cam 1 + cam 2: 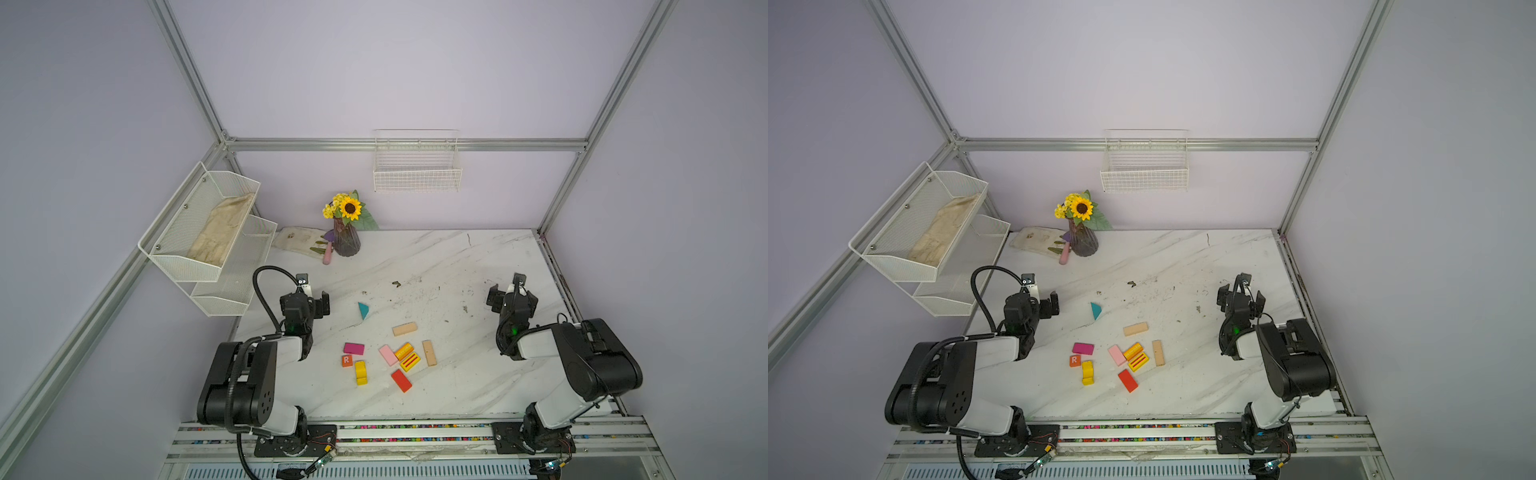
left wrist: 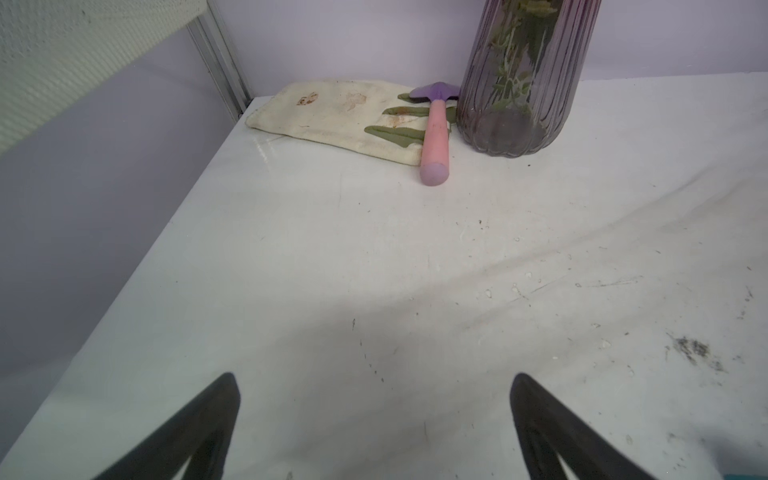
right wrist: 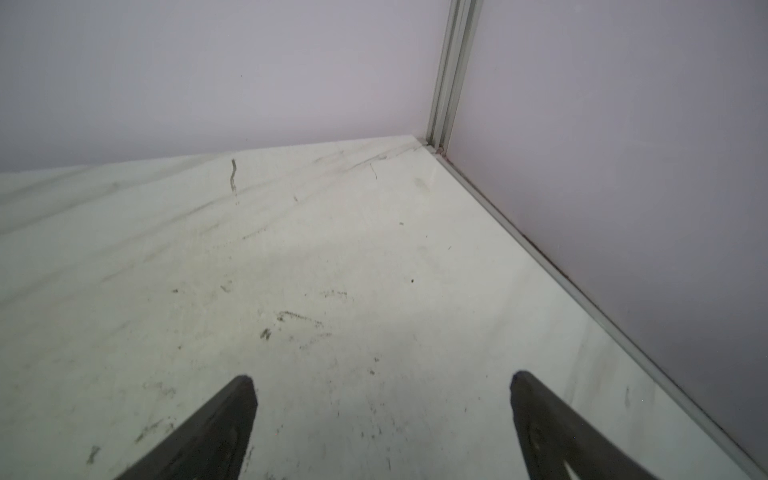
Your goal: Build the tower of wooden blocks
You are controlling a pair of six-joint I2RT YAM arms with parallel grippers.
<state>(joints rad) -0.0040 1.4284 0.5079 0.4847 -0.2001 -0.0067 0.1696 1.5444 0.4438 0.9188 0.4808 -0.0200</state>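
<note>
Status: left pincer (image 2: 374,378) and right pincer (image 3: 380,380) both spread wide, empty, parked over bare counter (image 1: 457,266), likely a start pose keeping clear. The wood blocks (image 1: 388,355) lie loose, flat, between them and nearer the table's front edge; teal triangle (image 1: 363,310) nearest the left pincer. No tower yet.

Purple flower vase (image 2: 519,104) beside a pink-handled trowel (image 2: 434,133) on a stained cloth (image 2: 332,112), far-left corner of the marble table (image 1: 457,266).
</note>
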